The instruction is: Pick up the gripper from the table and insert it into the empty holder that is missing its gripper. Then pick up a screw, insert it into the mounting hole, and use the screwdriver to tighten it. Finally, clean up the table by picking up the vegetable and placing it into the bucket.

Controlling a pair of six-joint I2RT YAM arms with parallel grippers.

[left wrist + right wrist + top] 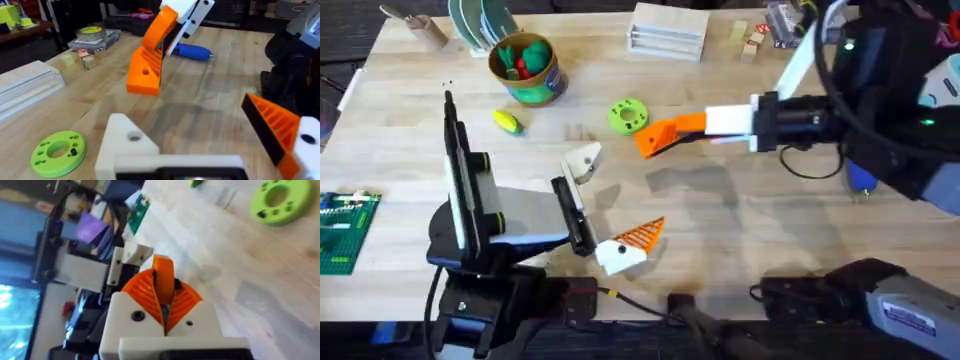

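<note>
The counter (740, 220) is pale wood with fine grain. The gripper (654, 139) is plain orange, pinched between white fingers (131, 317) with ribbed orange pads. The empty holder (585, 160) is white. The vegetable (507, 122) is yellow with a green end; the bucket (530, 85) is green, tan-rimmed. The screwdriver (192, 51) is bright blue; the ring (628, 115) is lime green.

one bucket (527, 68), one yellow vegetable (507, 122), one green ring disc (628, 115), one blue screwdriver (193, 51)
</note>
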